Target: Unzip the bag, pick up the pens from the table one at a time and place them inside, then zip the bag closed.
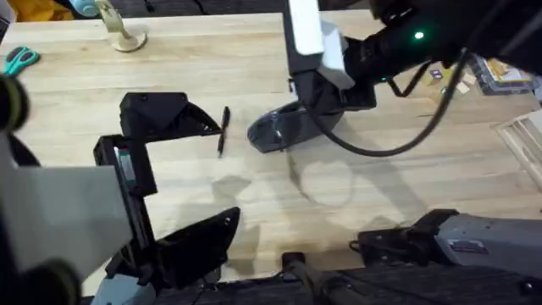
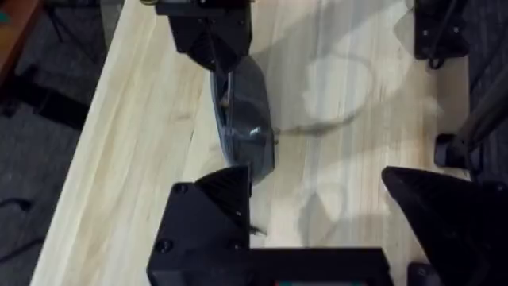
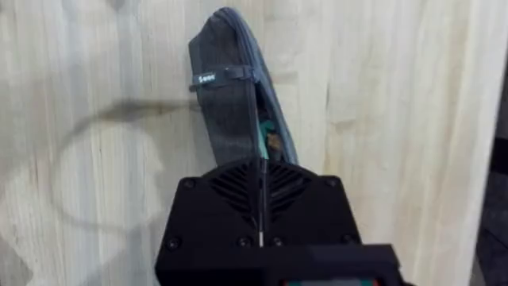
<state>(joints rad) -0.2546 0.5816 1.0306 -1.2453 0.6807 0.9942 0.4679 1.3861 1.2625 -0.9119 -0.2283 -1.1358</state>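
While the large light wooden plank table spans the whole overhead frame, the grey felt-like oval pencil pouch lies just right of its centre, its zipper partly parted with teal contents showing in the right wrist view. At the pouch's right end sits the right gripper, its black fingers pressed together above the pouch. In the left-centre of the overhead frame, the left gripper is raised with its fingers spread apart, gripping nothing. Between those fingertips, left of the pouch, lies the thin straight black pen on the wood.
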